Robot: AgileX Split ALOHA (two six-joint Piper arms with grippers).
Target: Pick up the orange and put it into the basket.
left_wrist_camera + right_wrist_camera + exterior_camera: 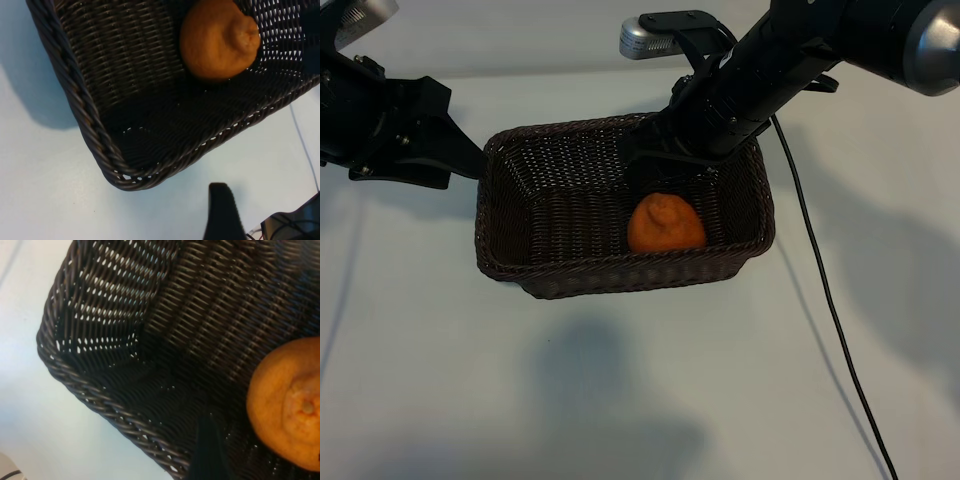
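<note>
The orange [666,225] lies free on the floor of the dark brown wicker basket [510,262], toward its right half, knobbly top up. My right gripper [665,160] hangs over the basket's far side, just above and behind the fruit, open and holding nothing. The right wrist view has one dark finger [207,452] over the weave, apart from the orange [285,415]. My left gripper [460,155] is parked outside the basket's left end, open and empty; one of its fingers [221,212] shows over the bare table beside the basket's corner [125,175], with the orange [217,40] farther off.
The basket stands on a pale table [640,400]. A black cable [820,280] runs down the table to the right of the basket. A silver camera housing [645,38] sits behind the right arm.
</note>
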